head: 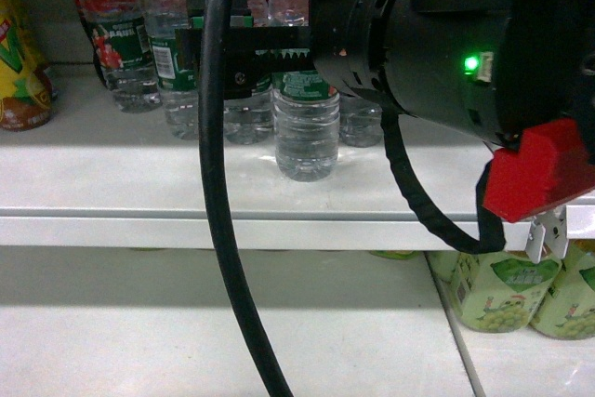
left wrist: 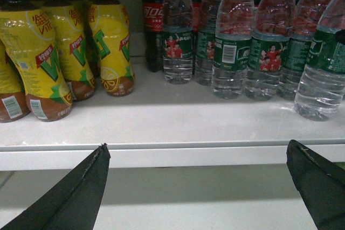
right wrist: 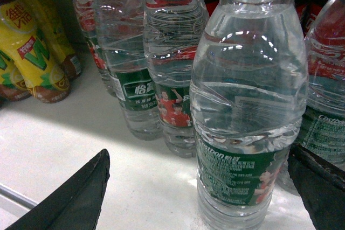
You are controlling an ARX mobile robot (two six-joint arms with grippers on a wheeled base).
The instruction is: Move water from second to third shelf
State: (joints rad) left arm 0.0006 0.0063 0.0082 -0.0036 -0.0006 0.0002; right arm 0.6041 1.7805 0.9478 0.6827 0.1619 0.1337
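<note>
1. Nearest to us, in the right wrist view, our right gripper (right wrist: 197, 187) stands wide open. One dark finger (right wrist: 75, 197) shows at lower left and the other at lower right, and neither touches anything that we can see.
2. Between those fingers, shifted toward the right-hand one, stands the water (right wrist: 249, 106). It is upright, so its long axis runs vertically, with the cap on and the green label low on the body.
3. The bottle sits at the front of its group on the shelf (right wrist: 54, 149), a little ahead of its neighbours. We judge that a straight push forward and a squeeze across the ribbed body would take it, though the right finger is already close to the next bottle back.
4. In the head view the same water (head: 306, 132) stands forward of the row, and our right arm (head: 418, 34) reaches across toward it, hiding its top.
5. Our left gripper (left wrist: 197, 187) is also wide open and empty, hanging below the front lip of the shelf.
6. From the left wrist the water bottles (left wrist: 232, 41) lie up and to the right, well apart from that gripper, so we judge the right arm the nearer one.
7. Farthest left stand yellow bottles (left wrist: 51, 52), which are no part of the job.
</note>
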